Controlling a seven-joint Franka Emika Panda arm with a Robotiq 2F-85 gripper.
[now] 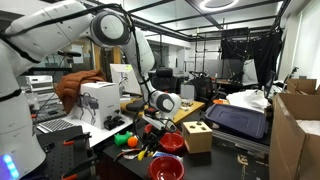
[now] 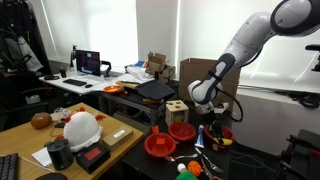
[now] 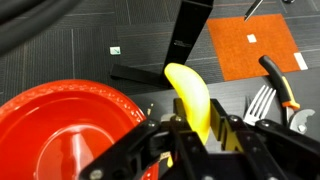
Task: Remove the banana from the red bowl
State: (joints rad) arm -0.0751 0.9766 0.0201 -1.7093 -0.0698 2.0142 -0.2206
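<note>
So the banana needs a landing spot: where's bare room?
Bare dark mat lies between the red bowl and the black bracket; the orange pad is mostly bare. Crowded around the fork.

banana (image 3: pixel 190 100): bright yellow
bowl (image 3: pixel 60 130): glossy red
gripper (image 3: pixel 200 140): black
mat (image 3: pixel 255 45): plain orange
floor (image 3: pixel 70 55): black, with fine parallel lines in squares
fork (image 3: pixel 257 102): silver
arm (image 2: pixel 250 40): white, with grey joints
</note>
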